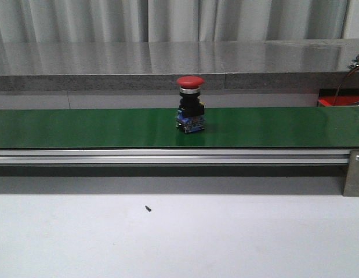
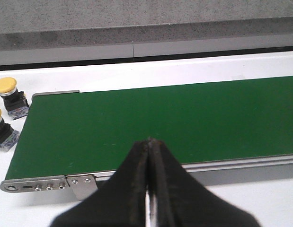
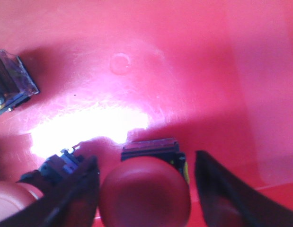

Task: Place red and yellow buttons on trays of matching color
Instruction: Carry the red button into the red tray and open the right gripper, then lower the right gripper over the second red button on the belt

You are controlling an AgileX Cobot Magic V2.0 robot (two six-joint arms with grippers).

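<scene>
No writing or brand can be read anywhere. At centre of the front view, a red button (image 1: 190, 104) stands upright on the green belt (image 1: 80, 127). The left claw (image 2: 149, 143) is pressed together above the belt, two yellow buttons (image 2: 6, 92) at its left end. The right claw (image 3: 145, 176) is spread apart around another red button (image 3: 145, 191) in the red tray (image 3: 184, 71).

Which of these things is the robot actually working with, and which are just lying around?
Part of the job:
red button on the green conveyor belt
red button between the right gripper fingers, over the red tray
two yellow buttons beside the belt's end
left gripper, shut

Just lying about:
small dark speck on the white table
</scene>
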